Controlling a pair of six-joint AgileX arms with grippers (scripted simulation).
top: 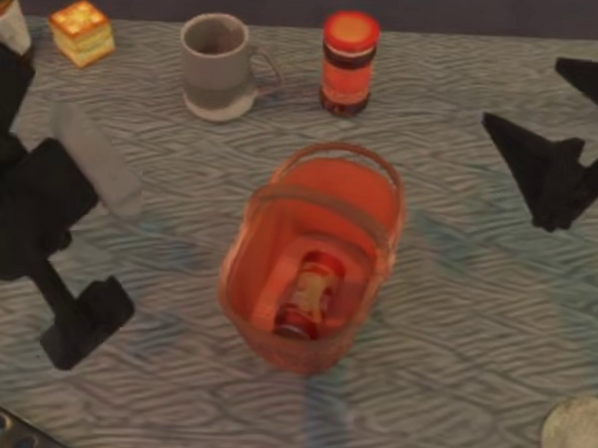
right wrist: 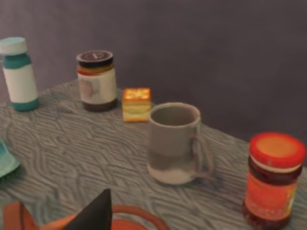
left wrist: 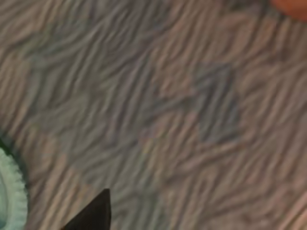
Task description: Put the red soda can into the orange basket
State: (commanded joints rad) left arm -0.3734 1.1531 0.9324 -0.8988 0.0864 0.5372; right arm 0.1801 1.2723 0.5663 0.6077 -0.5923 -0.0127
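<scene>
Red can [top: 311,294]: lying inside basket [top: 379,203], mid-counter. Left hand [top: 81,324]: empty, fingers' state unclear, near left edge. Right hand [top: 549,175]: empty, fingers spread, near right edge. Risk: an arm clipping the basket handle could tip it.

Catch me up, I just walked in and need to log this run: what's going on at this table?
The red soda can is lying on its side inside the orange basket in the middle of the table. Neither arm holds anything. The left gripper hangs over the table's left side, off to the basket's left, and the right gripper is off by the right edge. A grey mug and a red jar stand untouched behind the basket.
</scene>
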